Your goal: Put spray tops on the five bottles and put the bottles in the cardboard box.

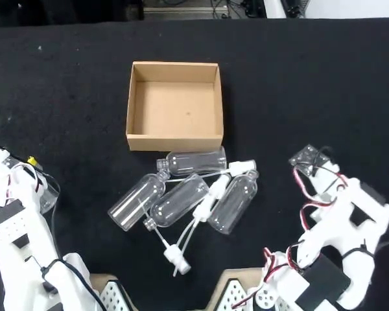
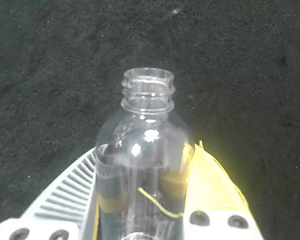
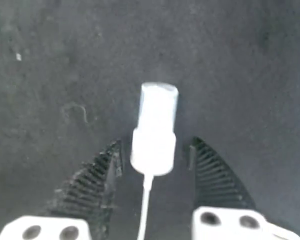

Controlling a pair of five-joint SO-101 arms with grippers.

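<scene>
**While one bottle is clamped, cap it first**

Since the left gripper [image 2: 146, 155] is closed on the body of an uncapped bottle [image 2: 147, 115], the step in hand looks like capping it. The right gripper [image 3: 155, 145] has a spray top [image 3: 154, 125] in its mouth; I cannot tell if it is clamped.

To do it well:
- Keep the bottle steady.
- Line the tube up with the open neck and feed the tube in first.
- Seat the collar square, since a tilted entry would likely snag on the rim.

The bottle's long axis runs along its gripper, neck pointing away from the wrist. The spray top's head also points away from its wrist, tube trailing back.

Four more bottles [image 1: 179, 199] and loose tops [image 1: 214, 188] lie on the table [image 1: 311, 78] just beside the cardboard box [image 1: 175, 141].
</scene>
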